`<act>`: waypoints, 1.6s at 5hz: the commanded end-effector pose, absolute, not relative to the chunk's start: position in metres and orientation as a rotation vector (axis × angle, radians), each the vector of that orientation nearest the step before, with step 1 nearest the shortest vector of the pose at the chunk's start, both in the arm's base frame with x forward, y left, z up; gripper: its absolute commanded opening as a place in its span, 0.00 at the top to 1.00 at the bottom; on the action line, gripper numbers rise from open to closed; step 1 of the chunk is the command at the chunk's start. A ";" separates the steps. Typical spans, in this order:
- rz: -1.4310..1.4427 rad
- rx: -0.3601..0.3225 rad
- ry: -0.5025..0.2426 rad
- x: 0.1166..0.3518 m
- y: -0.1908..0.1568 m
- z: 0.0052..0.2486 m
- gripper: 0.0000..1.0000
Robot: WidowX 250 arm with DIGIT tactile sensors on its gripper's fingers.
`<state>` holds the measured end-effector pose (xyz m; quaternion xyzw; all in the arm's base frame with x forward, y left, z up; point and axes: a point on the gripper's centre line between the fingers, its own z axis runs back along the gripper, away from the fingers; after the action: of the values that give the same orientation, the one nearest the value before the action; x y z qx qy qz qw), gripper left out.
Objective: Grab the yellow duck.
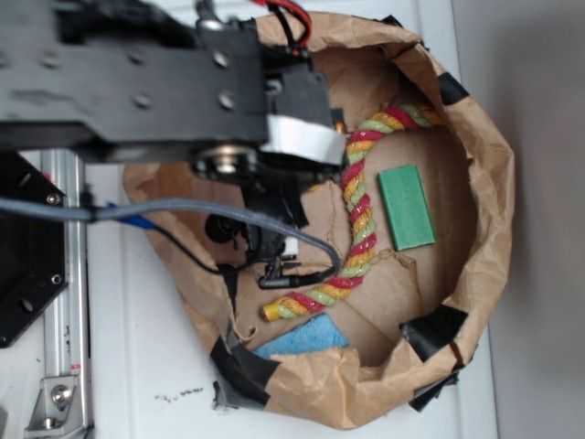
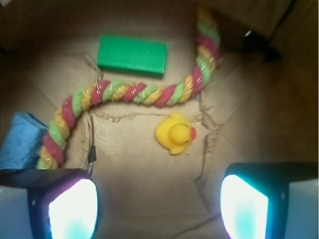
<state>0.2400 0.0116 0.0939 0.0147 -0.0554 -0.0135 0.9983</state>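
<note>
Wrist view: hand (image 2: 158, 206) looks down into a brown paper basin (image 2: 149, 164); its two fingers (image 2: 72, 209) stand wide apart at the lower corners, nothing between them.
Yellow duck: yellow duck (image 2: 174, 133) sits upright on the paper floor, beak to the right, ahead of the gap between the fingers and slightly right of centre; apart from both.
Rope: red-yellow-green rope (image 2: 134, 93) curves just beyond the duck, near but not touching as far as I can tell.
Green block: green block (image 2: 132, 55) lies beyond the rope, well apart from the duck.
Blue piece: blue sponge-like piece (image 2: 19, 142) at left edge, beside the rope's end.
Exterior view: arm (image 1: 155, 82) covers the basin's left half; duck hidden under it.
Progress: duck not yet gripped or touched. Hand seems roughly lined up overhead.
Left to do: likely descend, centre on the duck, close, lift.
Risk: rope close by could be caught.
</note>
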 end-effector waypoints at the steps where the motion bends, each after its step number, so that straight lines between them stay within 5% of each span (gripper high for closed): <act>1: -0.003 0.025 -0.206 0.240 0.024 0.093 0.00; 4: -0.003 0.025 -0.206 0.240 0.024 0.093 0.00; 5: -0.048 -0.034 -0.194 0.251 0.016 0.080 0.00; 8: -0.105 -0.055 -0.151 0.265 0.004 0.059 0.00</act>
<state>0.2553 0.0063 0.0460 -0.0305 -0.0493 -0.0411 0.9975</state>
